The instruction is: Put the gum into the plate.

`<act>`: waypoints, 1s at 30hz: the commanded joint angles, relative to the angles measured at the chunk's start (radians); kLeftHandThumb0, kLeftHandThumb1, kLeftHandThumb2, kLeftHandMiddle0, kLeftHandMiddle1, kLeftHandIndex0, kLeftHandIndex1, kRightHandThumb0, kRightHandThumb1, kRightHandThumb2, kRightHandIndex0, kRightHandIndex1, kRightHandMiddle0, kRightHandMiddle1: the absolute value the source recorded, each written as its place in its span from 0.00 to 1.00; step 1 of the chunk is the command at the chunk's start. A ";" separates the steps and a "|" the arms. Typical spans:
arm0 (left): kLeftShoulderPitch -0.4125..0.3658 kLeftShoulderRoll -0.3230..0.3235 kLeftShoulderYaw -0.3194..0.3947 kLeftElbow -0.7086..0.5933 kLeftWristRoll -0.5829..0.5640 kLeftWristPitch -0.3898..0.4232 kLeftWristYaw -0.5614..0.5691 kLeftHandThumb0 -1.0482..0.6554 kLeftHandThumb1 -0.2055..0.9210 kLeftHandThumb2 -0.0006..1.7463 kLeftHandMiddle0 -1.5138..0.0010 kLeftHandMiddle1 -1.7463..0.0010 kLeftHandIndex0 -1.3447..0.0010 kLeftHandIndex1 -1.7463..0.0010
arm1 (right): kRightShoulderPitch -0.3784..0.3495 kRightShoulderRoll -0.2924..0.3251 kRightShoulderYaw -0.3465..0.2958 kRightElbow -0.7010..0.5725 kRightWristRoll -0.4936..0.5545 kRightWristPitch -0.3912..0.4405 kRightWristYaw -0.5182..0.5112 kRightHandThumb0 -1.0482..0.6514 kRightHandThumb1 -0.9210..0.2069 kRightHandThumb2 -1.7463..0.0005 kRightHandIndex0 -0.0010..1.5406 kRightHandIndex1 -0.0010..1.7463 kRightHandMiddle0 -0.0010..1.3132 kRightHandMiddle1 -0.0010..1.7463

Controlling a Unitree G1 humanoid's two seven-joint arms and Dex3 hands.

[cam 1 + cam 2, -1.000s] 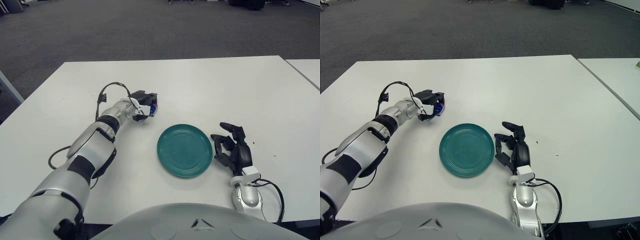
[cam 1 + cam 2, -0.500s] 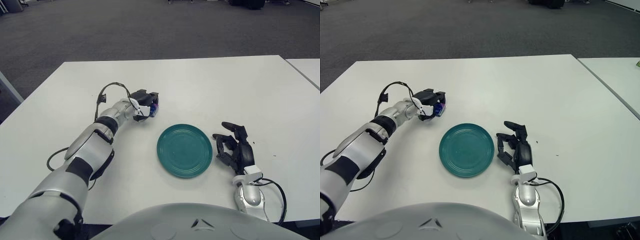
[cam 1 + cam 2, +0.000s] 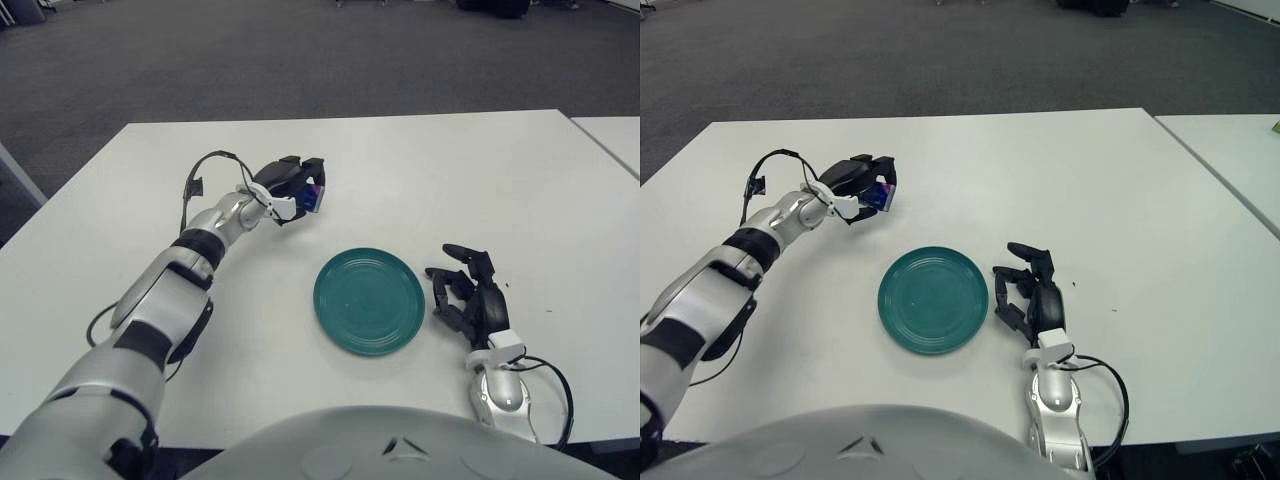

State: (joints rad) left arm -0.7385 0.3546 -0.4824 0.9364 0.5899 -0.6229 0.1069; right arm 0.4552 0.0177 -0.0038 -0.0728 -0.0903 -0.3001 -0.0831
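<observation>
Left hand (image 3: 296, 190) clenched around gum (image 3: 316, 199), above bench (image 3: 480, 180). Plate (image 3: 370, 300) below-right of hand. Carry gum over plate centre, lower, then release. Right hand (image 3: 468, 300) idle right of plate.

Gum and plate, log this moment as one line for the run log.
left hand: shut on gum, above table, far-left of plate | plate: holds nothing | right hand: idle, right of plate
</observation>
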 commanded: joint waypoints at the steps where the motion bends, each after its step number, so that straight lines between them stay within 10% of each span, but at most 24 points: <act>1: 0.114 0.011 0.031 -0.213 -0.079 -0.001 -0.097 0.62 0.40 0.79 0.54 0.05 0.67 0.00 | 0.051 -0.001 -0.010 0.088 0.012 0.082 0.004 0.39 0.21 0.49 0.33 0.48 0.07 0.67; 10: 0.290 -0.010 0.044 -0.630 -0.248 0.142 -0.336 0.61 0.41 0.78 0.54 0.06 0.68 0.00 | 0.042 0.005 -0.010 0.094 0.008 0.085 -0.005 0.40 0.22 0.48 0.35 0.48 0.08 0.67; 30: 0.456 -0.002 -0.033 -1.140 -0.209 0.337 -0.632 0.61 0.32 0.85 0.50 0.05 0.61 0.00 | 0.025 0.022 -0.008 0.123 0.002 0.080 -0.018 0.39 0.24 0.47 0.31 0.47 0.10 0.67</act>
State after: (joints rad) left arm -0.2747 0.3322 -0.5116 -0.1850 0.3669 -0.2934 -0.4966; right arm 0.4437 0.0331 -0.0091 -0.0558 -0.0869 -0.2987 -0.0953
